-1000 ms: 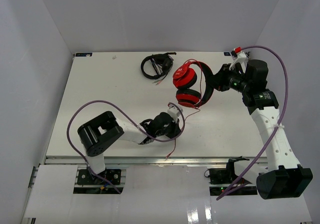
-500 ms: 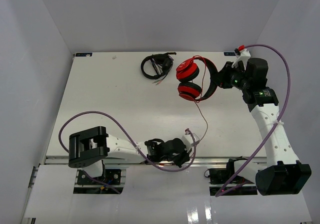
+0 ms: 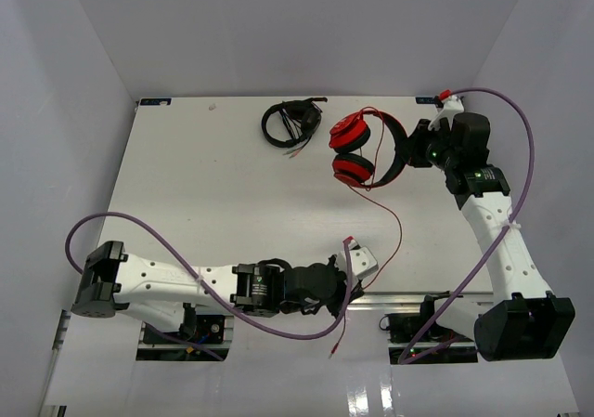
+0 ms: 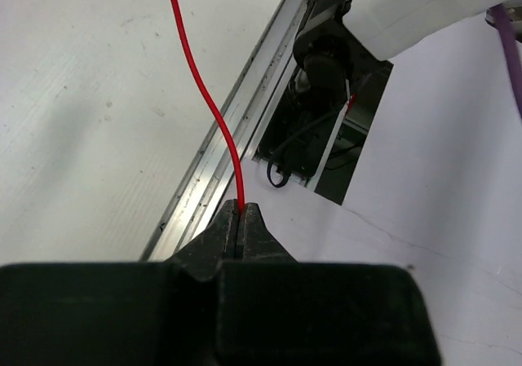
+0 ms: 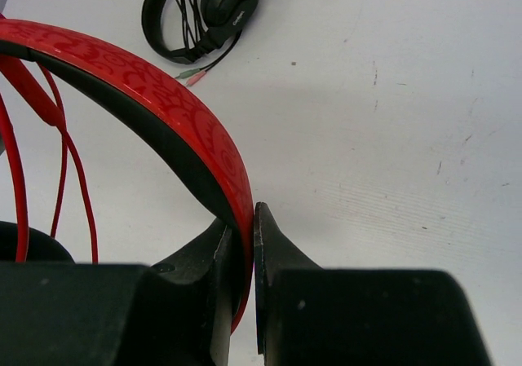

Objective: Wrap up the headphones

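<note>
The red headphones [image 3: 354, 151] with a red headband, black on the inside, are held up off the table at the back right. My right gripper [image 3: 411, 150] is shut on the headband [image 5: 167, 97], which is clamped between the jaws in the right wrist view [image 5: 245, 216]. The thin red cable [image 3: 399, 228] hangs from the ear cups and loops down to my left gripper [image 3: 356, 261] at the table's near edge. In the left wrist view that gripper [image 4: 241, 209] is shut on the cable [image 4: 214, 109]. The cable's free end [image 3: 332, 350] dangles past the table edge.
All-black headphones [image 3: 290, 123] with their own cable lie at the back middle, just left of the red pair, and also show in the right wrist view [image 5: 204, 11]. The metal rail [image 4: 220, 150] and the right arm's base [image 3: 413, 324] lie under the left gripper.
My left arm has swung from the table's middle out to the near edge on the right, drawing the red cable with it. My right gripper has shifted the headphones slightly back and right.
</note>
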